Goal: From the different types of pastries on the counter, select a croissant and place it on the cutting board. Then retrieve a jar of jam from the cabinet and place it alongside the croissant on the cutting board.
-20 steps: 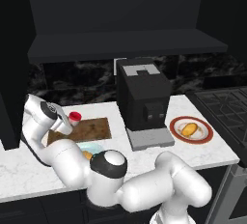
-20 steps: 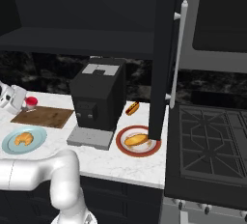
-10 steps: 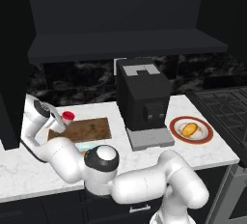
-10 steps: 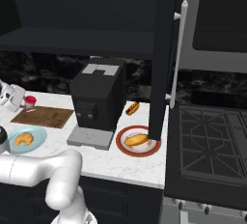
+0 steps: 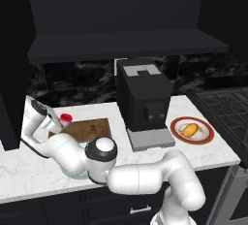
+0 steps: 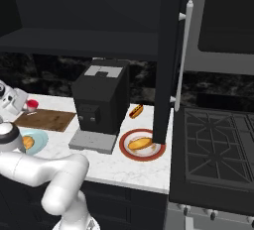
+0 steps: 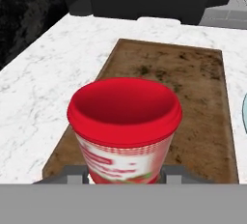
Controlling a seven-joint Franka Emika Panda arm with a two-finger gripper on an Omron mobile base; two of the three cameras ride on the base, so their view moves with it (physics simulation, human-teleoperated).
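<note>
A: Left base view, pls?

B: Arm curls low to the far left of the counter (image 5: 203,156). Gripper (image 5: 59,123) sits at the far-left corner of the board (image 5: 89,129), closed on the jar (image 5: 65,120), red lid up. Vs a sec ago: the jar has moved a bit left and lower, toward the board's edge. A pale-blue plate (image 5: 83,145) peeks out behind the arm's elbow. Coffee machine (image 5: 144,100) mid-counter; a red-rimmed plate (image 5: 205,136) w/ the oblong pastry (image 5: 189,130) to its right.

A: Right base view?

B: Same scene from the other side. Jar (image 6: 31,105) at the board's (image 6: 45,119) far-left end, hand beside it. Croissant (image 6: 28,142) lies on the blue plate (image 6: 37,138), not the board. A small hot dog on the counter near the open cabinet door (image 6: 171,55).

A: Hand view?

B: Jar (image 7: 124,131) close up, upright, pinched btwn both fingertips (image 7: 76,174). Board (image 7: 190,102) directly under and behind it. Can't tell if the base touches wood yet.

A: Meaning?

B: Prob lowering the jar to set it down; release looks near. The croissant's spot is the open question.
</note>
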